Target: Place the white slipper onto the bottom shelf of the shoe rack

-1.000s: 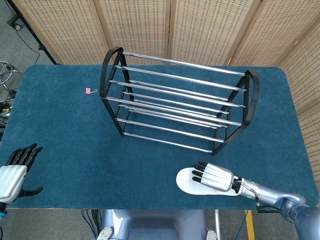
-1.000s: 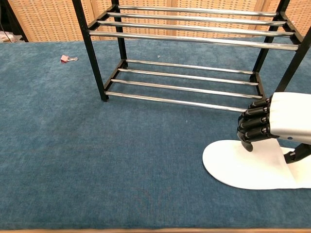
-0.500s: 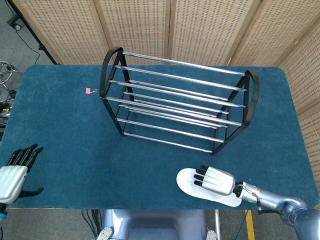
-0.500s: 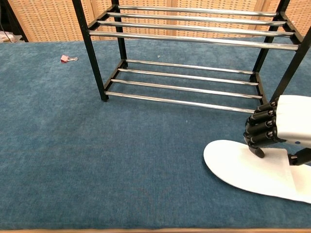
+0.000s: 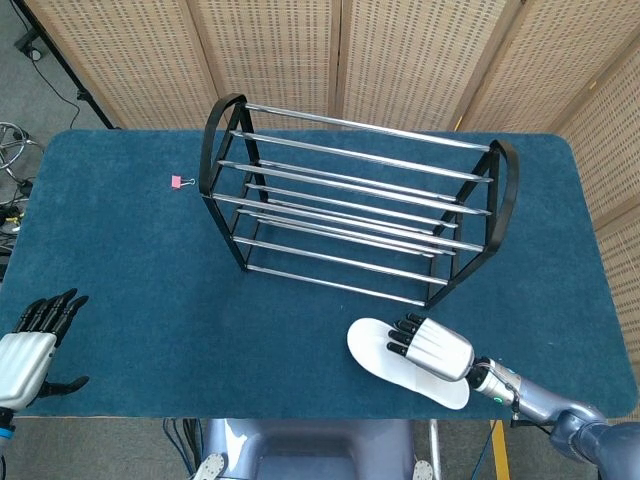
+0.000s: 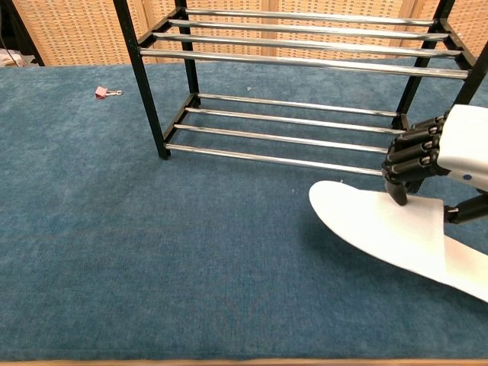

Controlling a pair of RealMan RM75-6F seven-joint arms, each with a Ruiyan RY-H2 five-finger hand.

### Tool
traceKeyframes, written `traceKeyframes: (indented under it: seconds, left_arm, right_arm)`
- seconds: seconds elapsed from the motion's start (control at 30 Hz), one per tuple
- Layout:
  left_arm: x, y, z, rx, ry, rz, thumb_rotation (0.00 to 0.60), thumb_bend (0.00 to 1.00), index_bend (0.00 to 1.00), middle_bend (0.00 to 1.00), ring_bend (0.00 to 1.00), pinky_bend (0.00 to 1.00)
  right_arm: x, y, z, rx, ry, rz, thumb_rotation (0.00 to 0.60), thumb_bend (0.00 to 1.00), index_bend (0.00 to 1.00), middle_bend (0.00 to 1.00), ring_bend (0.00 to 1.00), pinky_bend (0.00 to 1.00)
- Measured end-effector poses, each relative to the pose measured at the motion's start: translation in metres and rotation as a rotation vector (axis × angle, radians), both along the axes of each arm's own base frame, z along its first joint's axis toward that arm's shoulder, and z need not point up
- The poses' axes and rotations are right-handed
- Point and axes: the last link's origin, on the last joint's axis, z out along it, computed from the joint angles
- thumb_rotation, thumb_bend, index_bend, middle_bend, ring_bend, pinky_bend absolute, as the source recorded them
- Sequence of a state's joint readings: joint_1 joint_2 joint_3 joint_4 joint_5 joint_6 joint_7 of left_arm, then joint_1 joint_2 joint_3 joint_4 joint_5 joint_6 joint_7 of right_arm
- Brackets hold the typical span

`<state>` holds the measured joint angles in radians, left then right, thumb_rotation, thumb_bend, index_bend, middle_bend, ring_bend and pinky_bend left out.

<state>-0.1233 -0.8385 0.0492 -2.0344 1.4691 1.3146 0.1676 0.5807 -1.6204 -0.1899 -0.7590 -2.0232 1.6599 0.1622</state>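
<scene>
The white slipper (image 5: 385, 355) (image 6: 374, 225) hangs tilted just above the blue table, toe to the left, a short way in front of the rack's right end. My right hand (image 5: 437, 347) (image 6: 435, 149) grips it over the strap, fingers curled on top and thumb underneath. The black and chrome shoe rack (image 5: 350, 215) (image 6: 305, 61) stands mid-table; its bottom shelf (image 6: 290, 126) of four bars is bare. My left hand (image 5: 30, 350) rests open at the table's front left edge, away from everything; the chest view does not show it.
A small pink clip (image 5: 180, 182) (image 6: 103, 92) lies left of the rack. Blue cloth (image 6: 152, 244) covers the table. Folding wicker screens (image 5: 300, 50) stand behind the table's far edge.
My right hand has lifted the slipper off the cloth and carried it a little toward the rack, its toe rising and swinging left. My left hand has stayed put.
</scene>
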Motion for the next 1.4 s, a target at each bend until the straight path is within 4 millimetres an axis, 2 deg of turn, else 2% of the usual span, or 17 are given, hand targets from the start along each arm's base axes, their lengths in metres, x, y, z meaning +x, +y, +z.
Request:
traceKeyframes:
  seconds: [0.33,0.73,0.9,1.4]
  left_arm:
    - [0.0,0.0,0.002,0.0,-0.009,-0.011,0.6,0.0,0.0,0.0,0.0,0.0]
    - [0.002,-0.004,0.011,0.018,-0.037,-0.021,0.6,0.0,0.0,0.0,0.0,0.0]
    - [0.002,-0.004,0.012,0.013,-0.044,-0.023,0.6,0.0,0.0,0.0,0.0,0.0]
    - [0.003,-0.005,0.013,0.012,-0.052,-0.028,0.6,0.0,0.0,0.0,0.0,0.0]
  right_arm:
    - [0.017,-0.005,-0.015,-0.008,-0.005,-0.062,0.6,0.65,0.6,0.54,0.46,0.55]
    - [0.047,-0.027,-0.038,-0.034,-0.079,-0.284,0.6,0.65,0.61,0.56,0.48,0.57]
    - [0.06,-0.028,-0.044,-0.02,-0.115,-0.349,0.6,0.65,0.61,0.56,0.48,0.58]
    - [0.081,-0.033,-0.054,-0.041,-0.197,-0.481,0.6,0.65,0.63,0.58,0.5,0.61]
